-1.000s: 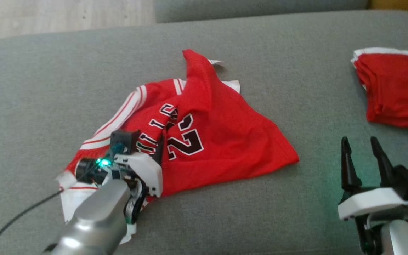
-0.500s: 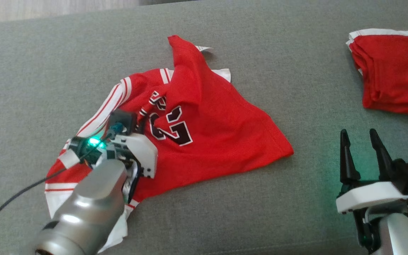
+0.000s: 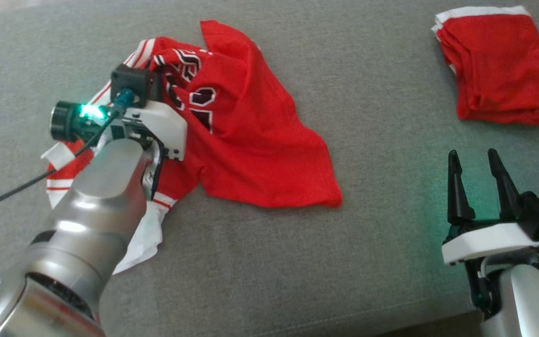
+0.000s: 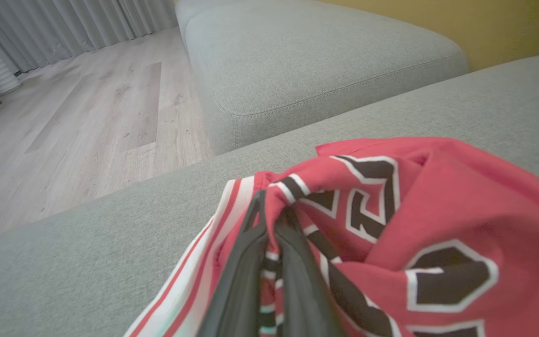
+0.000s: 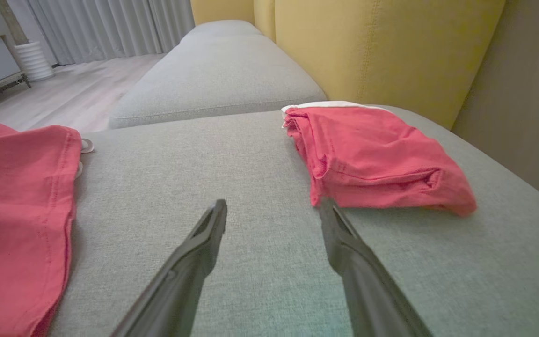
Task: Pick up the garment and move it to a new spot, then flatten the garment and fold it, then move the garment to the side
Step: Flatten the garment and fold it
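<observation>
Grey woven sofa cushion (image 3: pixel 391 262) as work surface, head view: left gripper (image 3: pixel 158 84) clamped shut on a pinch of the red basketball jersey (image 3: pixel 251 140), near the striped white trim and black-and-white lettering; most of the cloth trails right of and behind its fingers, crumpled on the cushion. Right gripper (image 3: pixel 471 159) spread wide, empty, hovering well apart from the jersey, with a folded red garment (image 3: pixel 498 70) ahead of it, slightly right. Left wrist view: both fingers pressed together with jersey fabric bunched around the tips, wood floor (image 4: pixel 87 117) and a second cushion (image 4: pixel 321 61) beyond. Right wrist view: jersey hem left of the open fingers, folded garment just past the right fingertip, yellow backrest (image 5: pixel 367 47) behind. Jersey looks light, thin and limp, probably a slick knit, so it will likely drape and drag; the thicker banded trim or shoulder seams seem the surest hold.
</observation>
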Controlling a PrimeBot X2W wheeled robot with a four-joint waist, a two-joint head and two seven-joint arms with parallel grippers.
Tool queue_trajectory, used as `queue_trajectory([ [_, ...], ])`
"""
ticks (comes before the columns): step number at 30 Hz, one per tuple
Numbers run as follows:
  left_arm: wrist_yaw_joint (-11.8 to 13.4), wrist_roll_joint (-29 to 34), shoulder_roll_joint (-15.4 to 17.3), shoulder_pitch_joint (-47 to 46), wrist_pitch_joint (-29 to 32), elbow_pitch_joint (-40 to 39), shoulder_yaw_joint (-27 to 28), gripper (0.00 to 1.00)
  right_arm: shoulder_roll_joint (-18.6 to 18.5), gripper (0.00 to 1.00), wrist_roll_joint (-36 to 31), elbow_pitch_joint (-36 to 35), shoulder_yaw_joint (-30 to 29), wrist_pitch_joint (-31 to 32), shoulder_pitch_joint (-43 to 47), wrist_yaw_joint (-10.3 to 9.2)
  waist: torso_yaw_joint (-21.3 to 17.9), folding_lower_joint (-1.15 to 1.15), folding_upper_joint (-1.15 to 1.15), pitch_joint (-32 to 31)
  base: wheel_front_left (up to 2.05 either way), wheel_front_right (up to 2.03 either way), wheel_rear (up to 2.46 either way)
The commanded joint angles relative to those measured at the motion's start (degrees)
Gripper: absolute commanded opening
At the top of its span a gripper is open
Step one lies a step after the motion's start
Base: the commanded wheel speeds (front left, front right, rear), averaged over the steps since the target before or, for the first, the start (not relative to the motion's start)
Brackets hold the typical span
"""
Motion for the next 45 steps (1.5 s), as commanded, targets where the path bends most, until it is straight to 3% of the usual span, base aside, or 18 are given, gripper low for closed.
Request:
queue_trajectory([
  [1,-0.09,-0.01,1.27,-2.69,-0.87,-0.47,1.56,0.00,-0.40,1.00,-0.29,-1.90,1.51,-0.38,-1.70,0.37,-0.46,-0.01,0.00,0.21,0.00,0.00,0.00],
  [4,-1.16,-0.90,0.86,-2.51,-1.63,0.88,2.11,0.00,-0.40,1.00,-0.19,-1.65,1.42,-0.59,-1.68,0.37,-0.67,-0.01,0.00,-0.08,0.00,0.00,0.00],
  [5,-1.67,-1.42,0.63,-2.15,-2.08,1.11,2.49,0.24,-0.40,1.00,-0.20,-1.57,1.27,-0.68,-1.52,0.37,-0.52,-0.01,0.00,-0.31,0.00,0.00,0.00],
  [6,-2.27,-1.88,0.44,-1.74,-2.54,1.25,2.82,0.82,-0.40,1.00,-0.19,-1.51,1.11,-0.74,-1.34,0.37,-0.33,-0.01,0.00,-0.54,0.00,0.00,0.00],
  [7,-2.75,-2.33,0.35,-1.35,-3.09,1.27,3.24,1.00,-0.40,1.00,-0.16,-1.39,0.97,-0.82,-1.18,0.37,-0.07,-0.01,0.00,-0.85,0.00,0.00,0.00],
  [13,-5.37,-4.03,1.04,1.42,-5.01,-0.76,5.72,1.00,-0.40,1.00,-0.13,-0.67,0.35,-1.70,-0.37,0.37,2.50,-0.01,0.00,-3.80,0.00,0.00,0.00],
  [17,-5.60,-3.68,3.63,4.63,-5.22,-6.78,9.14,1.00,-0.40,1.00,-0.40,-0.61,0.29,-1.96,0.23,0.37,4.42,-0.01,0.00,-6.87,0.00,0.00,0.00],
  [25,-2.36,-0.74,7.48,22.60,-5.25,-25.08,18.47,1.00,-0.40,1.00,-0.29,-0.41,0.53,-1.87,3.63,0.37,8.53,-0.01,0.00,-14.34,0.00,0.00,0.00],
  [31,0.32,1.08,9.08,37.56,-5.25,-36.45,21.47,1.00,-0.40,1.00,0.80,-0.40,1.28,-1.84,6.76,0.37,10.20,-0.01,0.00,-18.23,0.00,0.00,0.00],
  [39,4.00,0.96,9.87,49.61,-5.25,-47.11,24.46,1.00,-0.40,1.00,2.07,-0.11,2.54,-2.33,9.09,0.37,10.56,-0.01,0.00,-20.04,0.00,0.00,0.00],
  [45,5.28,0.98,10.54,54.00,-5.25,-51.13,25.07,1.00,-0.40,1.00,2.57,0.51,2.93,-2.91,9.72,0.37,10.13,-0.01,0.00,-20.47,0.00,0.00,0.00],
])
